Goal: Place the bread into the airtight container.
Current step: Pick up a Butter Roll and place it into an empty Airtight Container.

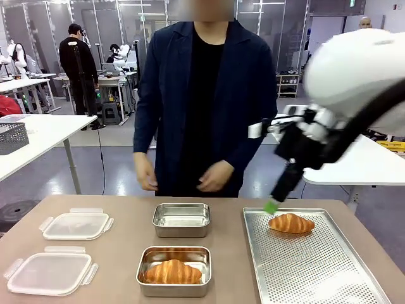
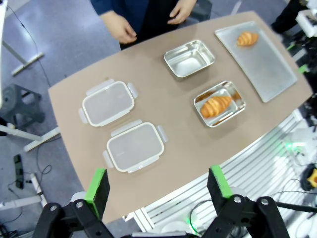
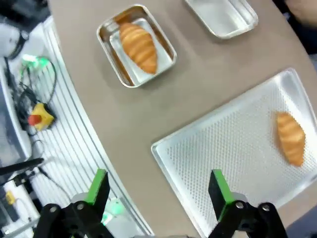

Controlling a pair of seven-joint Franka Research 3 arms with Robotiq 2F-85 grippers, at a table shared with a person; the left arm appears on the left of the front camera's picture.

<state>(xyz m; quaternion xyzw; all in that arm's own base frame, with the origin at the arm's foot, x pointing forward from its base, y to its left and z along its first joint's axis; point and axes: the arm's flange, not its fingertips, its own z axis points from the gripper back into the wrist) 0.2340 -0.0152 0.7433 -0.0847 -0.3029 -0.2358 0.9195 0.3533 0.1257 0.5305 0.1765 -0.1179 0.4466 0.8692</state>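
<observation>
Front view: right gripper point(image 1: 272, 206), fingers apart, hangs above the tray point(image 1: 316, 266) near its far croissant point(image 1: 291, 223), probably ready to grasp it.

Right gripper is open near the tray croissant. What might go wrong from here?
1. The croissant lies near the tray's far rim; the right gripper may crush it or scrape the perforated metal.
2. The near container already holds one; only the far container is free.
3. The person's hands hang just beyond it.

Right arm point(image 1: 354, 69) and right gripper point(image 3: 158, 191).
We note a white rounded shell, bolted black linkages, and green pads point(image 3: 98, 187).
</observation>
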